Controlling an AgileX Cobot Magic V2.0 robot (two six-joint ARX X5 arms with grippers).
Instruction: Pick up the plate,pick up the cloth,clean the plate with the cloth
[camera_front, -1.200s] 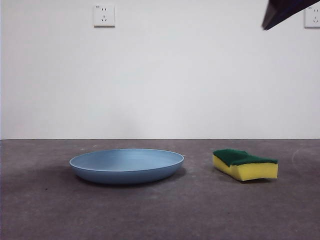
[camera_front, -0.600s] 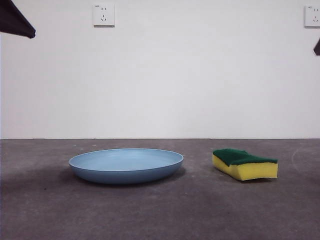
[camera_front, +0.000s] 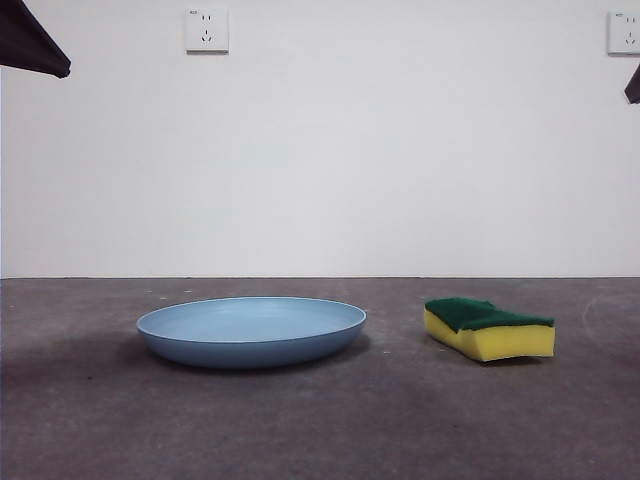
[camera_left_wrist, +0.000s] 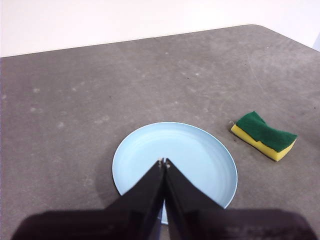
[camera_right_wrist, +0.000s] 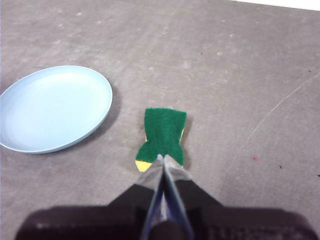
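Observation:
The light-blue plate (camera_front: 252, 331) lies flat on the grey table, left of centre in the front view. The cloth (camera_front: 489, 328), a yellow sponge block with a dark green top, rests to its right, apart from it. My left gripper (camera_left_wrist: 163, 163) is shut and empty, held high over the plate (camera_left_wrist: 175, 165). My right gripper (camera_right_wrist: 161, 159) is shut and empty, high above the cloth (camera_right_wrist: 164, 131), with the plate (camera_right_wrist: 52, 107) off to one side. In the front view the arms show only as black tips at the top left corner (camera_front: 30, 45) and right edge (camera_front: 633, 87).
A white wall stands behind the table with two power sockets (camera_front: 206, 30) high up. The table's rounded far corner (camera_left_wrist: 260, 27) shows in the left wrist view. A faint curved scratch (camera_right_wrist: 280, 105) marks the table beside the cloth.
One second ago a black arm tip hung at the top right; it has drawn back to the right edge, and another tip has appeared at the top left. Plate and cloth have barely moved.

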